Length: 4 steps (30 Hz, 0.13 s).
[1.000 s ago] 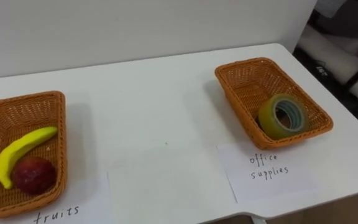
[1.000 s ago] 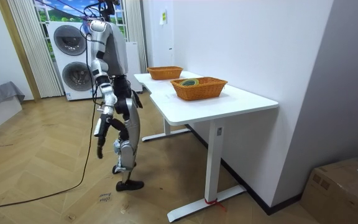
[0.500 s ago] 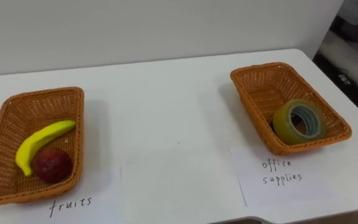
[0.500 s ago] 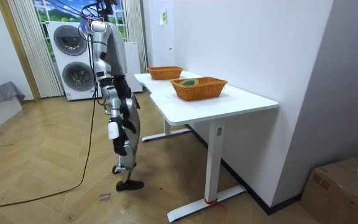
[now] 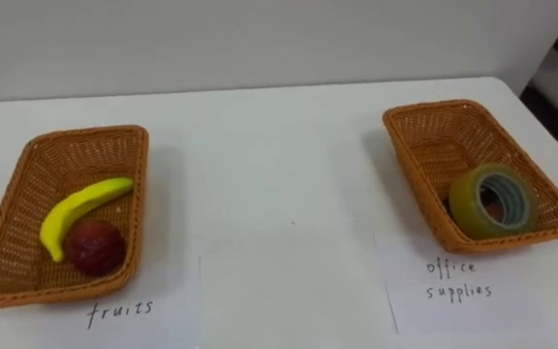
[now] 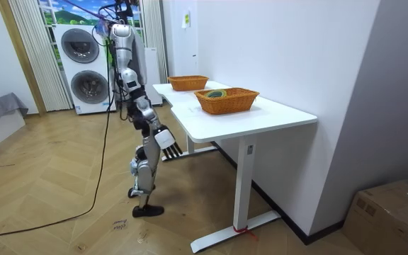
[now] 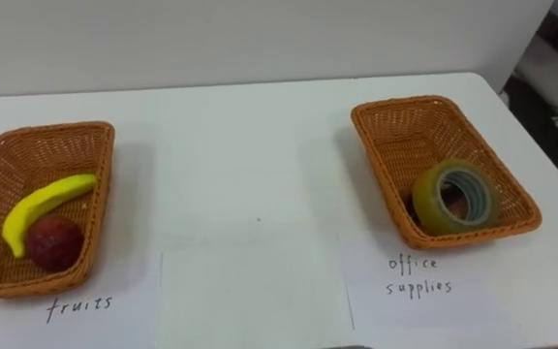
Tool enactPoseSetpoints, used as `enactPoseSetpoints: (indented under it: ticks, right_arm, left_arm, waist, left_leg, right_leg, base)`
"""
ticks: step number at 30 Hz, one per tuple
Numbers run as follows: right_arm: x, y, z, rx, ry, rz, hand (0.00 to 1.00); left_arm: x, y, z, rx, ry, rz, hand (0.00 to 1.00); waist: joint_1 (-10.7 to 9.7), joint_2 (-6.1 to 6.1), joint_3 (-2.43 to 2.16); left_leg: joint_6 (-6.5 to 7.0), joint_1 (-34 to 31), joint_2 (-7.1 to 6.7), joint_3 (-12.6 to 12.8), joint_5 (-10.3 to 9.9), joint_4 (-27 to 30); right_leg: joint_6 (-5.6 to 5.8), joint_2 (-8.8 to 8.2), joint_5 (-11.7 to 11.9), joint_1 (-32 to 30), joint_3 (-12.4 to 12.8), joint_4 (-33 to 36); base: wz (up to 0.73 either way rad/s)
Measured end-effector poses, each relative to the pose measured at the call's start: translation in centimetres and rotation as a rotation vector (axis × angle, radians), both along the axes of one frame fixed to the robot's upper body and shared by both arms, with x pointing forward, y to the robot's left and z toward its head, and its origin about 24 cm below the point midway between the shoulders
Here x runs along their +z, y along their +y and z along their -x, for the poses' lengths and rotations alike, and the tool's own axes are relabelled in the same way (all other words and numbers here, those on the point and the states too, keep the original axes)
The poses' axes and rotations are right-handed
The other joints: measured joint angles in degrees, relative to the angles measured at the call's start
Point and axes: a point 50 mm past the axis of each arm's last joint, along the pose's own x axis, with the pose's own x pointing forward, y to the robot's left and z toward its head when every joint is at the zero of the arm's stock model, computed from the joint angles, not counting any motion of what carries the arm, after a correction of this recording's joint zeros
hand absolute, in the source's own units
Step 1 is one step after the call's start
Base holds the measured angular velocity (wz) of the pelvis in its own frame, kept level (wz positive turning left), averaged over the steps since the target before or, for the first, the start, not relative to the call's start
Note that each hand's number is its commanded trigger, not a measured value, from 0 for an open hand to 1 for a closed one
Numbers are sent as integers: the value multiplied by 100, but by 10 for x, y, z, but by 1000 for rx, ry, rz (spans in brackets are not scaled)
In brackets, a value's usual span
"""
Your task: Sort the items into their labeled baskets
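Note:
Two wicker baskets stand on the white table (image 5: 269,165). The left basket (image 5: 85,133) holds a yellow banana (image 5: 85,208) and a dark red round fruit (image 5: 93,246) touching it. In the right basket (image 5: 444,105) a roll of clear tape (image 5: 493,202) leans on its near right wall. In the room view I stand at the table's long side, facing it, and my right hand (image 6: 167,139) is in front of me just below the table's edge, open and holding nothing.
Handwritten paper labels lie in front of each basket (image 5: 119,310) (image 5: 461,279), with bare table between them. A wall runs along the table's far edge. Behind me stand stacked washing machines (image 6: 83,67); a cardboard box (image 6: 395,212) sits on the floor.
My right arm has swung from hanging at my side forward toward the table's edge. The eye view has shifted, bringing the left basket fully in. The fruit and tape have not moved.

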Motion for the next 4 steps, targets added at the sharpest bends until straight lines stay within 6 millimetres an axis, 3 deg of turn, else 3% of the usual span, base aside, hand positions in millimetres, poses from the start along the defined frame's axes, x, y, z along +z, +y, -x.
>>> enactPoseSetpoints:
  ticks: [4]
  right_arm:
    - [1,5,-4,36,-13,-52,0]
  left_arm:
    - [1,0,-9,-7,-28,2,0]
  waist:
    - [36,-44,11]
  left_leg:
    - [-1,-80,-9,-91,0,47]
  right_leg:
    - [0,-7,0,6,-74,-8]
  base:
    - [7]
